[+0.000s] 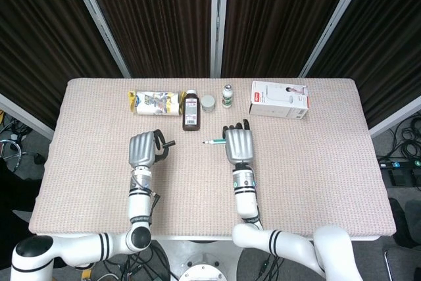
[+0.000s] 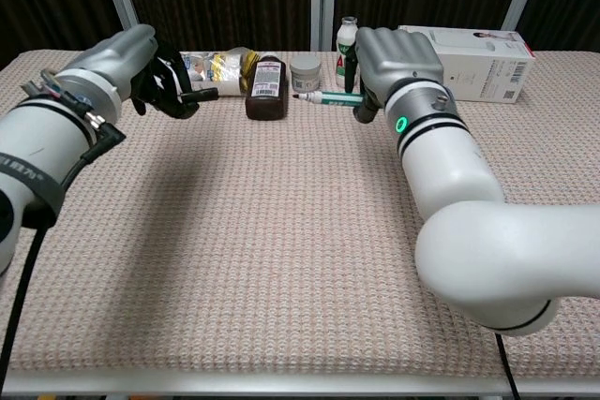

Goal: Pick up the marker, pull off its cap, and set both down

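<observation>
Right hand (image 1: 241,144) grips the slim green marker (image 2: 328,97) by its rear end, fingers curled round the barrel; the marker is held off the beige woven table mat (image 1: 316,162), near the middle of the table, with its bare dark tip pointing left. Long axis runs left-right, roughly level. Left hand (image 1: 143,149) is well apart to the left, fingers closed, pinching the small black cap (image 2: 200,95), which sticks out to the right toward the marker. Cap and marker are clearly separated, so the pull looks done; what's left, judging by this, is setting both down. Each hand holds its own piece, so no handover is needed; each only has to lower onto bare mat beneath it.

Further out, a row along the far edge: yellow and white packet (image 1: 154,101) far left, brown medicine bottle lying flat (image 1: 191,111), small round white jar (image 1: 208,102), small green-capped bottle (image 1: 227,95), white rectangular carton with red label (image 1: 280,99) to the right. The brown bottle lies just beyond the gap between the hands; the marker tip is near it but not touching. The mat under both hands looks free for placing.
</observation>
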Robot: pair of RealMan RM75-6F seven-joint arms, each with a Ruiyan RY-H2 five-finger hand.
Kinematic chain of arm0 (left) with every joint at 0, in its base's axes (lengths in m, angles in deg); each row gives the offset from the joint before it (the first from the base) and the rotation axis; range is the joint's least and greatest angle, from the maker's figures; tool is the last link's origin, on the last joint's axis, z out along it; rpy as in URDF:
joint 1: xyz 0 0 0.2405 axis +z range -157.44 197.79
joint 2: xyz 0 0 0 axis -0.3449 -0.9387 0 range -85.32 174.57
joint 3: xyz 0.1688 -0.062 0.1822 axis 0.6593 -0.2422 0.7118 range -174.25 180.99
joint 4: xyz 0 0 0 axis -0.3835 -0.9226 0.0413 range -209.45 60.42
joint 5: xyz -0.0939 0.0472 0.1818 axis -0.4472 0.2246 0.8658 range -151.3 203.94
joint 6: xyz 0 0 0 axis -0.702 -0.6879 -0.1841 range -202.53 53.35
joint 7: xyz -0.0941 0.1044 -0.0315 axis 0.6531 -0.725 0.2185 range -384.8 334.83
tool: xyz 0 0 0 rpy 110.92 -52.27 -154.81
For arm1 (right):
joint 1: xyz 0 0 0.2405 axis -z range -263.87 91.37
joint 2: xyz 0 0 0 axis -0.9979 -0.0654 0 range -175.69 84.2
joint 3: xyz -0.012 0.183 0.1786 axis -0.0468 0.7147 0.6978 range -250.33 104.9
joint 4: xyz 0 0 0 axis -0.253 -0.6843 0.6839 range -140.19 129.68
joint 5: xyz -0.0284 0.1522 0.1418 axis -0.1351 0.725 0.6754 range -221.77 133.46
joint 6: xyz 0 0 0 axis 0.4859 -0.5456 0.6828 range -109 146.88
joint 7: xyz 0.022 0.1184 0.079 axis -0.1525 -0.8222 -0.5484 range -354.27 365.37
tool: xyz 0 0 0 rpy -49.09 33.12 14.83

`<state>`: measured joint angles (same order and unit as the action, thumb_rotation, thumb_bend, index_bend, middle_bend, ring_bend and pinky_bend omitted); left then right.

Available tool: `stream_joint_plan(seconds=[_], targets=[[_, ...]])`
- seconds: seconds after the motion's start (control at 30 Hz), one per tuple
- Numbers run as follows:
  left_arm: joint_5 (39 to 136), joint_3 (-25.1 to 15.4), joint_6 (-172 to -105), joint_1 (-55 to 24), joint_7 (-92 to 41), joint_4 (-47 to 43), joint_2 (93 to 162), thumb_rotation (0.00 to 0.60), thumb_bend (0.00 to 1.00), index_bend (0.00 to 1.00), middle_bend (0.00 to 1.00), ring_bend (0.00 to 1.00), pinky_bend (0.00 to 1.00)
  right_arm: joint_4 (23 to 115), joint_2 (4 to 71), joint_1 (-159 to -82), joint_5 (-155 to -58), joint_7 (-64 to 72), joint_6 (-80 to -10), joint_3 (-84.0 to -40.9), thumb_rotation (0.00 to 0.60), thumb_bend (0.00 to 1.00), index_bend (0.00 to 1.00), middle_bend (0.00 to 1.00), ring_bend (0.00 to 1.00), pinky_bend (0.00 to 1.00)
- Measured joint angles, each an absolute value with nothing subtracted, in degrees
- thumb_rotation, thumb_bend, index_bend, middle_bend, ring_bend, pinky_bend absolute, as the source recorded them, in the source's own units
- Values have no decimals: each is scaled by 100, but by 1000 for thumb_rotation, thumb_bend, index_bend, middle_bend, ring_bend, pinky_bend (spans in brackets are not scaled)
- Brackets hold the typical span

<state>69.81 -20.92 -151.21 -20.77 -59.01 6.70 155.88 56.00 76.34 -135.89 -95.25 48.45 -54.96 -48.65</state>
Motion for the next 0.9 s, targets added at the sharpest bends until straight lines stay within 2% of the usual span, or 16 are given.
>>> stream_joint_plan(seconds=[0.13, 0.3, 0.37, 0.47, 0.53, 0.67, 0.8, 0.83, 0.9], targets=[[7045, -1927, -14930, -2007, -5608, 320, 15718, 600, 342, 609, 619, 553, 574, 5640, 7564, -13323, -9423, 4910, -5501, -5037, 600, 263, 650, 591, 333, 186], [7040, -1842, -14537, -1955, -5285, 48, 15819, 600, 234, 448, 459, 416, 447, 5611, 7532, -13192, -9339, 4924, -5330, -5113, 600, 204, 632, 555, 318, 180], [7080, -1794, -14396, -1928, -5136, -42, 15827, 600, 185, 411, 406, 374, 402, 5639, 7514, -13172, -9307, 4920, -5250, -5108, 600, 122, 548, 509, 277, 145], [7088, -1762, -14334, -1902, -5142, -85, 15806, 600, 140, 368, 333, 305, 336, 5790, 7451, -13145, -9178, 4956, -5126, -5057, 600, 63, 402, 409, 182, 67], [7006, -1775, -14354, -1881, -5264, -10, 15753, 600, 126, 344, 310, 285, 305, 5948, 7377, -13124, -9104, 4997, -5073, -5022, 600, 44, 344, 353, 141, 32], [7016, -1804, -14588, -1797, -5337, 215, 15640, 600, 124, 340, 309, 284, 281, 6285, 7219, -13041, -9086, 5004, -5114, -4996, 600, 39, 318, 320, 119, 20], [7223, -1756, -14968, -1632, -5334, 607, 15455, 600, 110, 337, 309, 281, 260, 6834, 6974, -12826, -9273, 4918, -5458, -5068, 600, 40, 318, 319, 119, 18], [7354, -1697, -15111, -1565, -5320, 719, 15386, 600, 108, 335, 307, 277, 251, 6990, 6895, -12753, -9352, 4893, -5580, -5106, 600, 49, 318, 318, 119, 18], [7616, -1560, -15267, -1464, -5248, 853, 15272, 600, 102, 320, 287, 248, 228, 7303, 6708, -12578, -9540, 4852, -5876, -5204, 600, 136, 318, 317, 119, 18]])
